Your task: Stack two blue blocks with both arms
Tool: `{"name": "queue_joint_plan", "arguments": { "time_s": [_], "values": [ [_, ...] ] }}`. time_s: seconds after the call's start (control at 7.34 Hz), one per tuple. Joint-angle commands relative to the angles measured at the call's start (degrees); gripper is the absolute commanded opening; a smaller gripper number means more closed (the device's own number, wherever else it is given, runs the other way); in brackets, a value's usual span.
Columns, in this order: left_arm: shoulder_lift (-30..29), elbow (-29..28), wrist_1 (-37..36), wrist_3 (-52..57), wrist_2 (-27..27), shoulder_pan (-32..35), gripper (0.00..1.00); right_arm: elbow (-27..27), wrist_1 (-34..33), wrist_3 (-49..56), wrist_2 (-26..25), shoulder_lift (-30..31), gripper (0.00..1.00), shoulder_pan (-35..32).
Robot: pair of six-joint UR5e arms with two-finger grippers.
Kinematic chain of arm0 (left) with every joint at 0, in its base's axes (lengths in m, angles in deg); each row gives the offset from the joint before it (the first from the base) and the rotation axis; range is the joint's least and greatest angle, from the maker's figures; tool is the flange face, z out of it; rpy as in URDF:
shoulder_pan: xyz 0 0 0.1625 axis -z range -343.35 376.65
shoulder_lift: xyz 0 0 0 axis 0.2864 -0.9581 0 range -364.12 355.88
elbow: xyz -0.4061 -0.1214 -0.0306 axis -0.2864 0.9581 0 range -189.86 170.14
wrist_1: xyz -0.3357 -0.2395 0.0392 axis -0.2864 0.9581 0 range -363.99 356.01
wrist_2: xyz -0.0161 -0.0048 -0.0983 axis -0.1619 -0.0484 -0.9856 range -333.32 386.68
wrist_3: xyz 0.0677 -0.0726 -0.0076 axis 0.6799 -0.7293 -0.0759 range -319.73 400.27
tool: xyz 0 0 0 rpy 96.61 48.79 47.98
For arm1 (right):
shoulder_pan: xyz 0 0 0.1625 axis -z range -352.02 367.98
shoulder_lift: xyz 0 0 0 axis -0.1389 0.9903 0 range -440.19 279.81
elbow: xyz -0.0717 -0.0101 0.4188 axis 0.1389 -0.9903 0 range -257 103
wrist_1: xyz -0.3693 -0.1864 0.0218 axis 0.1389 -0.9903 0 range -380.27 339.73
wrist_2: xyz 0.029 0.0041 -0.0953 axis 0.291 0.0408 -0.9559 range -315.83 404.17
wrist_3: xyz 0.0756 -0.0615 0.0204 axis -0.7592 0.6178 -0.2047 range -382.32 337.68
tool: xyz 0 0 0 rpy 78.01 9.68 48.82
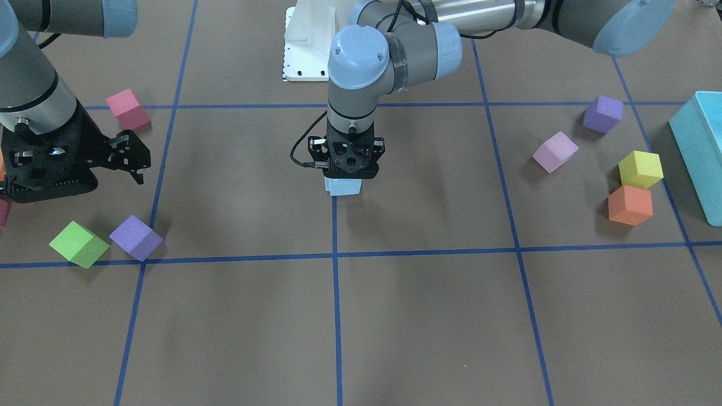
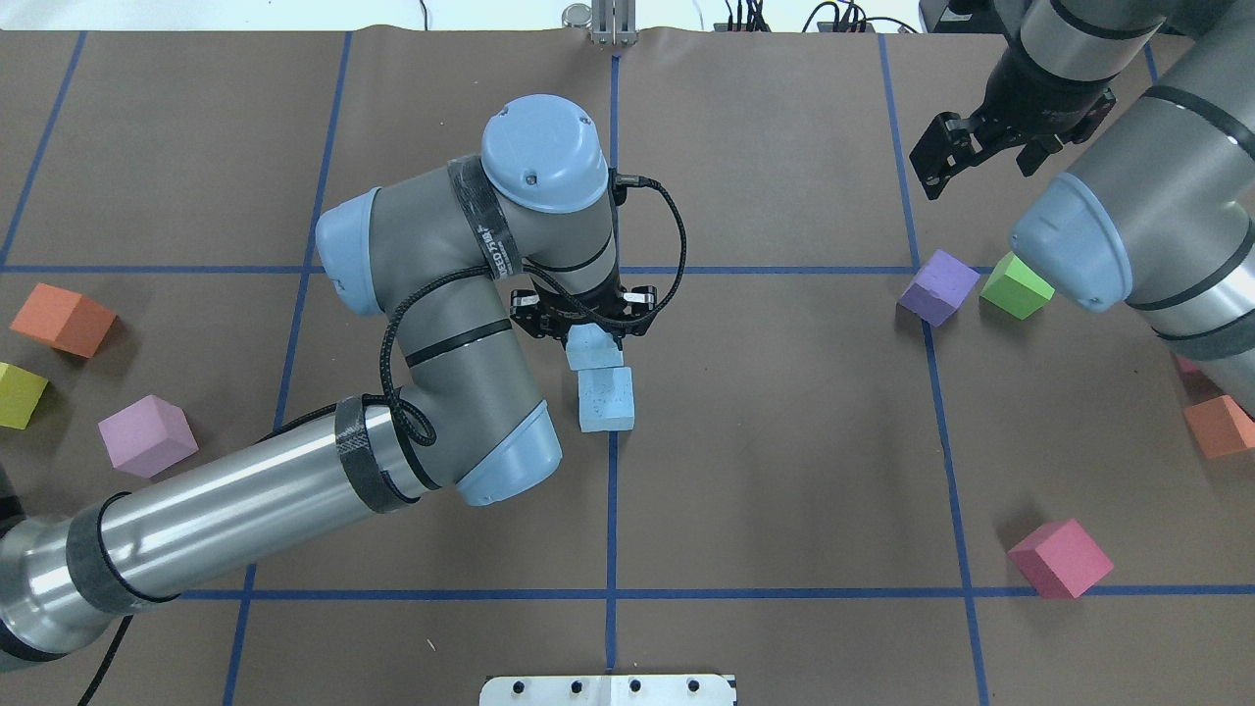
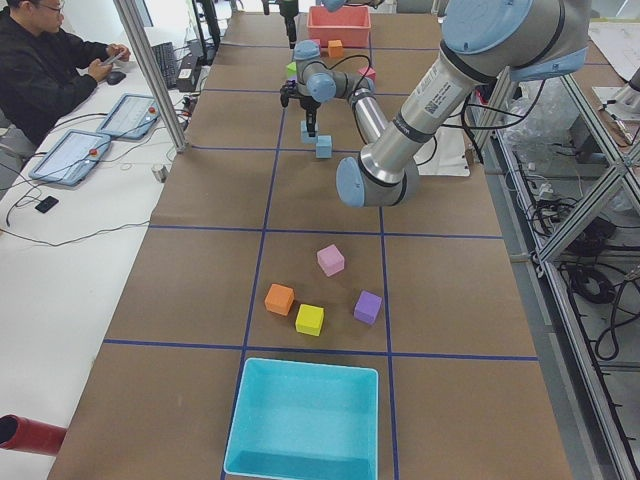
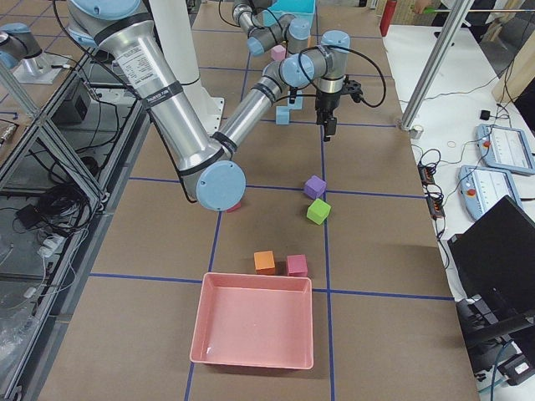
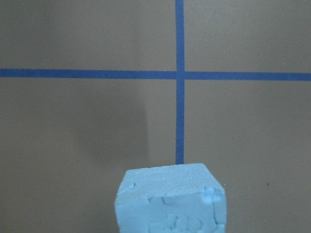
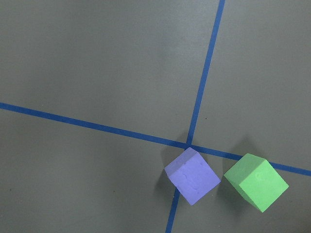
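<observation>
My left gripper point(image 2: 591, 331) points straight down near the table's middle, shut on one blue block point(image 2: 588, 350). That block fills the bottom of the left wrist view point(image 5: 170, 201) and shows under the fingers in the front view point(image 1: 342, 185), low over the table. The other blue block point(image 2: 606, 397) lies on the table right beside it, on the robot's side. It is hidden behind the gripper in the front view. My right gripper point(image 2: 980, 157) is open and empty, raised above the purple cube point(image 6: 192, 174) and green cube point(image 6: 255, 181).
Purple point(image 2: 939, 286), green point(image 2: 1017, 285), red-pink point(image 2: 1059, 559) and orange point(image 2: 1219, 427) cubes lie on my right. Orange point(image 2: 64, 320), yellow point(image 2: 18, 394) and pink point(image 2: 147, 434) cubes lie on my left. A turquoise bin point(image 3: 303, 420) and a pink bin point(image 4: 253, 330) stand at the table's ends.
</observation>
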Motion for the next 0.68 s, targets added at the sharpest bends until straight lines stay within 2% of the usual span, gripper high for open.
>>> {"name": "queue_joint_plan", "arguments": {
  "time_s": [0.0,0.54],
  "values": [
    [-0.01,-0.21,-0.06,0.0,-0.05,-0.64,0.49,-0.08,0.0,0.0,0.0,0.02,1.0,0.0],
    [0.6,0.49,-0.06,0.7,-0.22,-0.64,0.5,-0.08,0.18,0.0,-0.09,0.36,1.0,0.0]
  ]
}}
